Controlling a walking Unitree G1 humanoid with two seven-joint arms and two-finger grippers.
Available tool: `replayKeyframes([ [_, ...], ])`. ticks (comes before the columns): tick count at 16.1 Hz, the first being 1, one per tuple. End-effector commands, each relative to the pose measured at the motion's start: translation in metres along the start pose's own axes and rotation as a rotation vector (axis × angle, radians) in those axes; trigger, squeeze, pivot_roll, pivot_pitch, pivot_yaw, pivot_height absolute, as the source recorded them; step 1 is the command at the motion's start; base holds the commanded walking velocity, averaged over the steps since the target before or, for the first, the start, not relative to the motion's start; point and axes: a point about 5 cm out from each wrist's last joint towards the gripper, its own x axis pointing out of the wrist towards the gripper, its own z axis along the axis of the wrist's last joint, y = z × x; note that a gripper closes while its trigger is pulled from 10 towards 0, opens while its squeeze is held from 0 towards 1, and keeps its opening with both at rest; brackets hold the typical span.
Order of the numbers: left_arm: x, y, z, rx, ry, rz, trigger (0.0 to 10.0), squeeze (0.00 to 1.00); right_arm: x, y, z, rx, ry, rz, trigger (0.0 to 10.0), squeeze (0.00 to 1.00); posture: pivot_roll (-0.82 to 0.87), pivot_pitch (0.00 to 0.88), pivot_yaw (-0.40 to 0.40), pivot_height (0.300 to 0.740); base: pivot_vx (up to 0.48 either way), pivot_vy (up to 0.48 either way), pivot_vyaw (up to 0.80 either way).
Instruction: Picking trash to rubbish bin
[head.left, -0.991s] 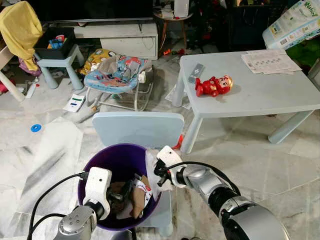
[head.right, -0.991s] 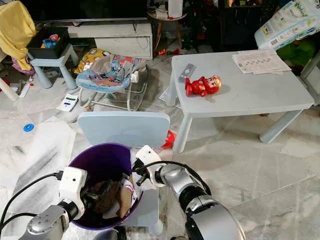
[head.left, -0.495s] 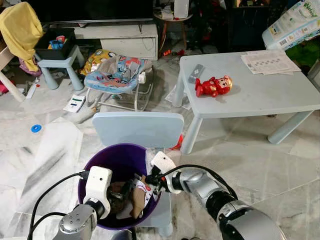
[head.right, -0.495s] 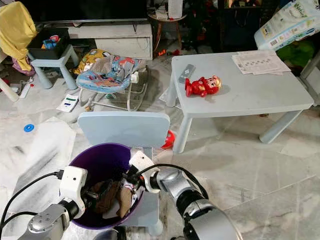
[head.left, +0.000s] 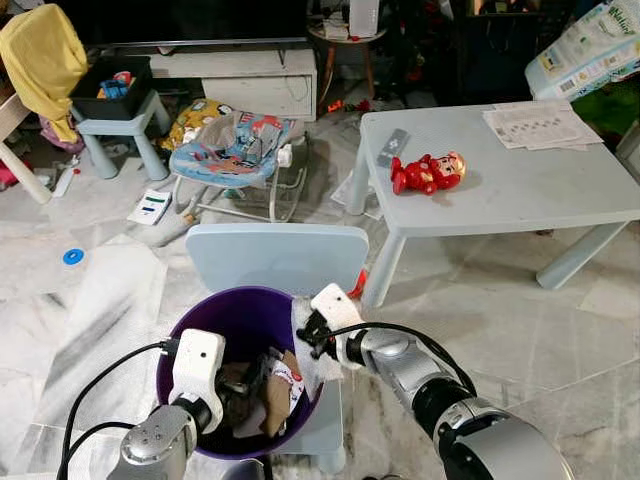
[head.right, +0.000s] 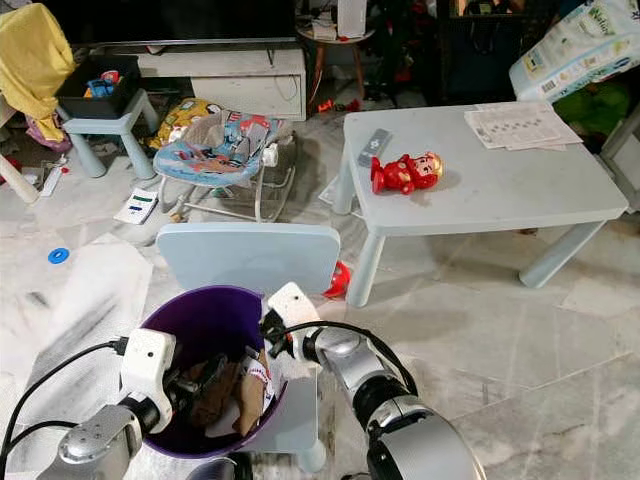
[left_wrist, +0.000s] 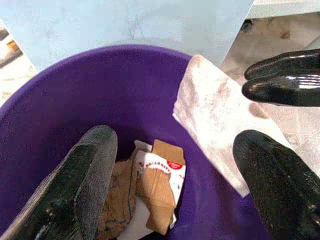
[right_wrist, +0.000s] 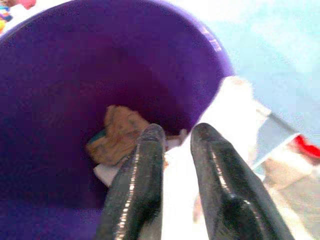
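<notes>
Where toys litter marble floor (head.left: 520, 310), bin (head.left: 215, 330) sits.

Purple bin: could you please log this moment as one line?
right pincer: at rim, near-shut | paper: draped over purple bin rim | left pincer: open over bin

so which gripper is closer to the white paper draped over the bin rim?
Right. The right gripper is at the white paper on the purple bin rim; the left gripper sits inside the bin, apart from it.

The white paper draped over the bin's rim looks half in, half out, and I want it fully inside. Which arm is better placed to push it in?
Probably the right. The right gripper sits at the white paper on the purple bin rim, fingers nearly closed. The left gripper hangs open over the bin's inside, away from the sheet.
</notes>
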Motion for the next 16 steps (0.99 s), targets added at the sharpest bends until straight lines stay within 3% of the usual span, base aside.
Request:
replayKeyframes([
  [1,0.001,-0.006,0.006,0.007,-0.019,-0.042,10.0,0.00,0.000,-0.005,0.008,-0.007,-0.030,-0.038,10.0,1.00,0.11,0.150,-0.055,0.740,0.000,0.000,0.00],
  [4,-0.003,-0.021,0.016,-0.004,-0.023,-0.136,10.0,0.00,-0.002,-0.011,0.008,-0.016,-0.008,-0.069,10.0,1.00,0.11,0.151,-0.055,0.740,0.000,0.000,0.00],
  [7,-0.028,-0.016,0.019,-0.018,-0.015,-0.077,10.0,0.00,-0.004,-0.017,0.002,-0.059,0.049,-0.112,10.0,1.00,0.15,0.155,-0.060,0.740,0.000,0.000,0.00],
  [9,-0.052,-0.007,0.005,-0.029,0.028,0.004,10.0,0.00,-0.001,-0.013,0.005,-0.095,0.072,-0.102,10.0,1.00,0.19,0.151,-0.072,0.740,0.000,0.000,0.00],
  [11,-0.065,0.002,-0.007,-0.043,0.067,0.061,10.0,0.00,0.003,-0.008,0.011,-0.146,0.077,-0.096,10.0,1.00,0.21,0.146,-0.082,0.740,0.000,0.000,0.00],
  [16,-0.079,0.007,-0.024,-0.051,0.103,0.128,10.0,0.00,0.009,-0.002,0.021,-0.242,0.085,-0.135,10.0,1.00,0.23,0.137,-0.084,0.740,0.000,0.000,0.00],
])
